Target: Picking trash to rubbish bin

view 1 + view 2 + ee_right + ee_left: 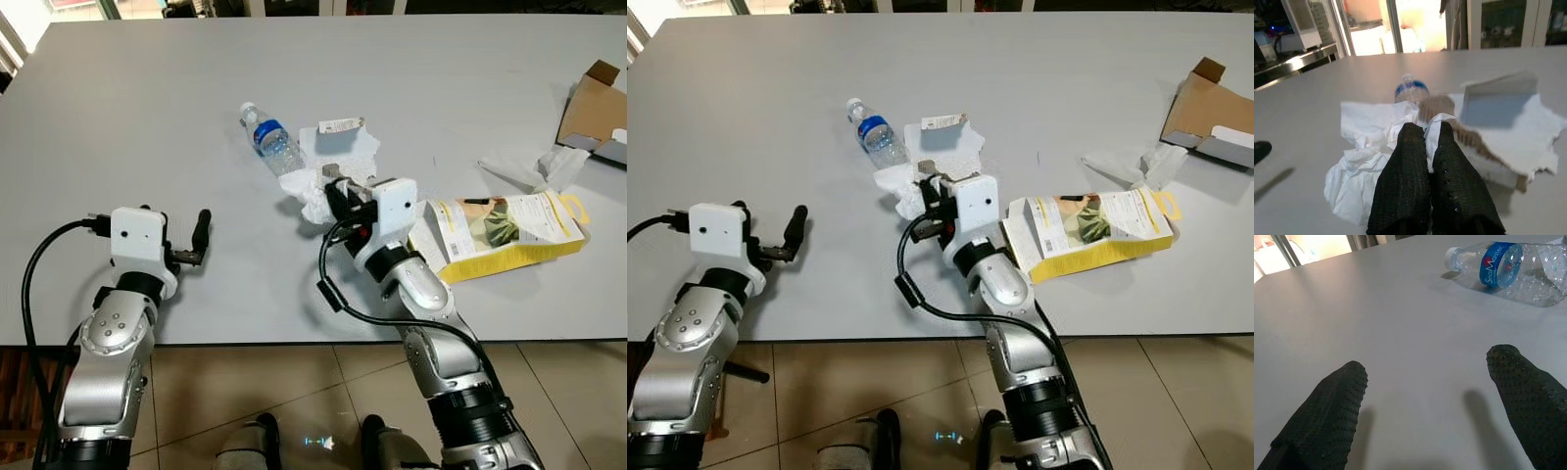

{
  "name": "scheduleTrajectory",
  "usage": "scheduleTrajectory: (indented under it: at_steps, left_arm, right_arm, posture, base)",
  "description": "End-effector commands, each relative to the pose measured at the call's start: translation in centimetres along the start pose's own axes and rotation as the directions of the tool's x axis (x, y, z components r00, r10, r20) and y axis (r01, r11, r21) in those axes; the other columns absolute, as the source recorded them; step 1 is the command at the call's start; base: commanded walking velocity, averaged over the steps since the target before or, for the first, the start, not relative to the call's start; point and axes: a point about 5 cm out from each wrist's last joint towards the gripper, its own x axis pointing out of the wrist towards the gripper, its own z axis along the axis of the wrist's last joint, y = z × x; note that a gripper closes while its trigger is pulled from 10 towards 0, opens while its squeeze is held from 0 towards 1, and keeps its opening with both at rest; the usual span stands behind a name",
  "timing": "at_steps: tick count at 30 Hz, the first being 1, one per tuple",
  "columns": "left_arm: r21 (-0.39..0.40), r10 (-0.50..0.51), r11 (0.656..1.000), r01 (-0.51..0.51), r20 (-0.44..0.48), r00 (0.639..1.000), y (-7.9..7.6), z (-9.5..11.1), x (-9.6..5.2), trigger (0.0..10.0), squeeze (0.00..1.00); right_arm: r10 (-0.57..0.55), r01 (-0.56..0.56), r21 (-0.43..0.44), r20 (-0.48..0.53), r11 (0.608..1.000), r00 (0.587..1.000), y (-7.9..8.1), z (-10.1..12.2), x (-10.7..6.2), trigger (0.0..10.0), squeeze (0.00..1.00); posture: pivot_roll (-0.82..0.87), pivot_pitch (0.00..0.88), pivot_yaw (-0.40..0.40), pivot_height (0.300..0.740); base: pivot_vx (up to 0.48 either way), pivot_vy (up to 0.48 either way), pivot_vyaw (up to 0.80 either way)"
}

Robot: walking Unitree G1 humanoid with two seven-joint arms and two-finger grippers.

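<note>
Even indoor light, soft shadows, right wrist view blurred.

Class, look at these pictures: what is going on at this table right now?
A robot is clearing trash off a grey table. Its right gripper has its fingers closed on a crumpled white tissue near the table's middle, beside a plastic bottle lying on its side. The left gripper hovers open above bare table, holding nothing. A yellow box and a cardboard box lie further right.
</note>
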Motion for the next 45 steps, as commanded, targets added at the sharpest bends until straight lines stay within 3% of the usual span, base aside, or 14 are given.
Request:
scheduleTrajectory:
  at_steps: [1,6,11,18,21,30,35,40,45]
  left_arm:
    - [0.002,0.002,1.0,-0.002,-0.009,1.0,-0.3,-0.3,0.1,10.0,0.0]
    - [-0.008,-0.011,1.0,0.011,-0.009,1.0,-0.8,-0.5,0.4,10.0,0.0]
    - [-0.033,-0.073,0.997,0.072,-0.004,0.997,-3.1,-0.7,1.1,10.0,0.0]
    - [-0.061,-0.125,0.99,0.125,-0.004,0.992,-4.7,-0.7,1.6,10.0,0.0]
    - [-0.084,-0.132,0.988,0.132,0.005,0.991,-5.2,-0.4,1.4,10.0,0.0]
    - [-0.159,-0.086,0.983,0.092,0.041,0.995,-5.4,0.3,0.5,10.0,0.0]
    - [-0.136,-0.098,0.986,0.097,-0.003,0.995,-5.0,-1.3,-1.0,10.0,0.0]
    - [-0.134,-0.092,0.987,0.088,-0.024,0.995,-4.5,-1.7,-0.8,10.0,0.0]
    - [-0.143,-0.105,0.985,0.101,-0.023,0.994,-5.1,-1.5,-0.5,10.0,0.0]
  right_arm:
    - [-0.001,0.001,-0.023,0.015,1.0,1.0,0.1,0.7,-0.5,0.0,0.0]
    - [-0.017,0.021,-0.083,0.041,0.996,0.999,-0.2,1.7,-1.8,0.0,0.0]
    - [-0.172,0.178,-0.141,0.055,0.974,0.984,-2.3,2.2,-5.0,0.0,0.0]
    - [-0.303,0.305,-0.169,0.041,0.937,0.952,-3.0,2.3,-7.9,0.0,0.0]
    - [-0.389,0.386,-0.19,0.02,0.903,0.921,-3.6,2.2,-9.6,0.0,0.0]
    - [-0.428,0.419,-0.231,0.01,0.878,0.904,-4.3,2.5,-10.7,0.0,0.0]
    - [-0.428,0.414,-0.224,-0.016,0.883,0.904,-3.6,2.2,-11.3,0.0,0.0]
    - [-0.433,0.417,-0.224,-0.025,0.881,0.901,-3.7,2.2,-11.5,0.0,0.0]
    - [-0.447,0.43,-0.227,-0.028,0.874,0.894,-4.2,2.3,-11.6,0.0,0.0]
  posture:
    - [0.07,0.214,0.028,0.74]
    - [0.04,0.198,0.039,0.74]
    - [-0.02,0.16,0.061,0.74]
    - [-0.06,0.148,0.068,0.74]
    - [-0.08,0.142,0.062,0.74]
    - [-0.09,0.132,0.053,0.74]
    - [-0.1,0.117,0.05,0.74]
    - [-0.1,0.113,0.05,0.74]
    - [-0.11,0.109,0.05,0.74]
  base:
    - [0.0,0.0,0.0]
    - [0.0,0.0,0.0]
    - [0.0,0.0,0.0]
    - [0.0,0.0,0.0]
    - [0.0,0.0,0.0]
    - [0.0,0.0,0.0]
    - [0.0,0.0,-0.09]
    - [0.0,0.0,-0.71]
    - [0.0,0.0,-0.79]
